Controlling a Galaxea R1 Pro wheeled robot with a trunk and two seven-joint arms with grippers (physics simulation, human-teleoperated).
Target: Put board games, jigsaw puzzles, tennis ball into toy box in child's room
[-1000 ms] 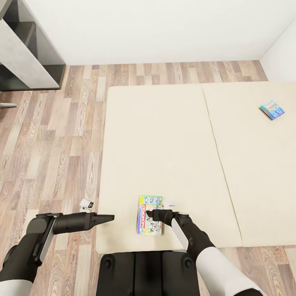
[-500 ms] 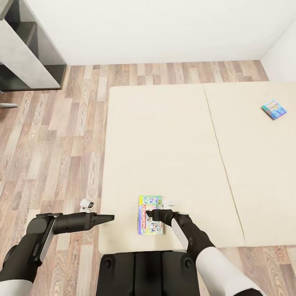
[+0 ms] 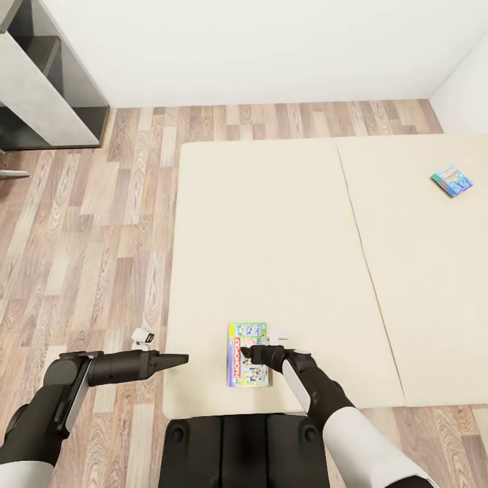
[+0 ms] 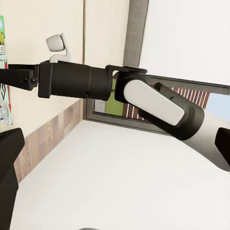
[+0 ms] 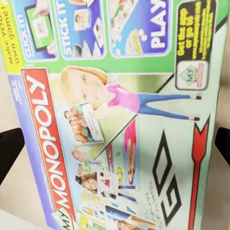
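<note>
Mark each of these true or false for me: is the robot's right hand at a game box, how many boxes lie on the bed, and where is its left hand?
1. The right hand hovers over the Monopoly box. True.
2. The Monopoly box lies on the floor. False: it lies on the bed.
3. A second, blue box lies far across the bed. True.
4. The left hand grips a ball. False: it holds nothing, pointing at the bed's edge.

Two board games flat on bed
</note>
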